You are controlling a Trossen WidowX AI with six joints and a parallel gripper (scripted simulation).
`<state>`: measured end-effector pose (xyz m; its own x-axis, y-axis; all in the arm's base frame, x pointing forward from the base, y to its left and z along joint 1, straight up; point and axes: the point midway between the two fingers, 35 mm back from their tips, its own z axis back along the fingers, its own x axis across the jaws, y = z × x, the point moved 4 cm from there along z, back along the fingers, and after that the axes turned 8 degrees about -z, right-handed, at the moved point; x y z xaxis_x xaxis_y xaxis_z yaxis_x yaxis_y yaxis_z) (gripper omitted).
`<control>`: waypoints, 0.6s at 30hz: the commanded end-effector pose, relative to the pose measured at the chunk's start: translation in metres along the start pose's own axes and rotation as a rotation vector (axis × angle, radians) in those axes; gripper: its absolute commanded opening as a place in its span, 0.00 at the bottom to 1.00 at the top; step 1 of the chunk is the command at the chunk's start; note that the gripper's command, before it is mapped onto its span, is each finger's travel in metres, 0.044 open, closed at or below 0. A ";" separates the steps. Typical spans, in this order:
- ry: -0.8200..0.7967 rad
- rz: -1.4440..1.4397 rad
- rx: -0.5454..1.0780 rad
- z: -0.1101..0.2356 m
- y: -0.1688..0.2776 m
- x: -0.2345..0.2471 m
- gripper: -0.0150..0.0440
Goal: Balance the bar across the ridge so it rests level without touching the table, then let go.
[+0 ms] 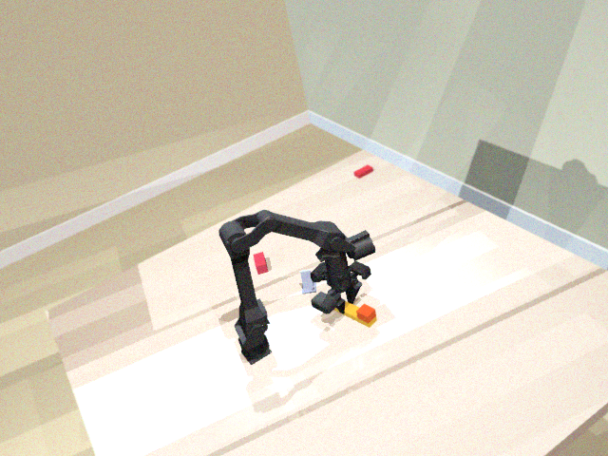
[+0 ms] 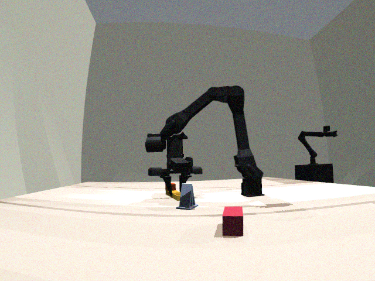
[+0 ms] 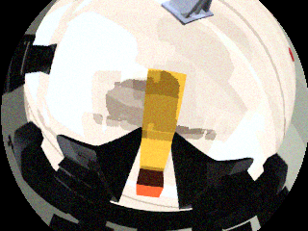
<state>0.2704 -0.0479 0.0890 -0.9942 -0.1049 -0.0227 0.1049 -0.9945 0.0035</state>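
A yellow bar (image 1: 354, 313) (image 2: 176, 196) (image 3: 162, 113) lies low, on or close to the table, with an orange block (image 1: 366, 313) (image 2: 173, 186) (image 3: 149, 191) on its one end. My gripper (image 1: 346, 305) (image 2: 176, 193) (image 3: 157, 133) points down and is shut on the bar, one finger at each long side, between the orange block and the bar's bare end. The blue-grey ridge (image 1: 308, 281) (image 2: 186, 196) (image 3: 190, 8) stands upright on the table, apart from the bar, beyond its bare end. Nothing rests on the ridge.
A red block (image 1: 260, 262) (image 2: 232, 222) stands on the table past the ridge, on the side away from the bar. Another red block (image 1: 363, 171) lies near the table's far corner. A second arm (image 2: 309, 148) stands on a dark box in the background.
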 end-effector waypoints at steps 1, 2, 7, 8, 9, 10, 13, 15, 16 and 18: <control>0.005 0.000 0.002 0.007 0.001 -0.002 0.25; 0.006 0.000 0.002 0.010 0.001 -0.003 0.25; 0.006 0.001 0.002 0.022 0.001 -0.005 0.25; 0.006 0.001 0.002 0.025 0.001 -0.005 0.25; 0.006 0.001 0.002 0.027 0.002 -0.005 0.25; 0.006 0.001 0.002 0.030 0.002 -0.005 0.25; 0.006 0.002 0.003 0.037 0.002 -0.006 0.25; 0.006 0.002 0.003 0.042 0.002 -0.006 0.25; 0.006 0.002 0.003 0.045 0.002 -0.006 0.25; 0.006 0.002 0.003 0.050 0.002 -0.007 0.25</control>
<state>0.2753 -0.0488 0.1301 -0.9943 -0.1050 -0.0168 0.1050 -0.9945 0.0018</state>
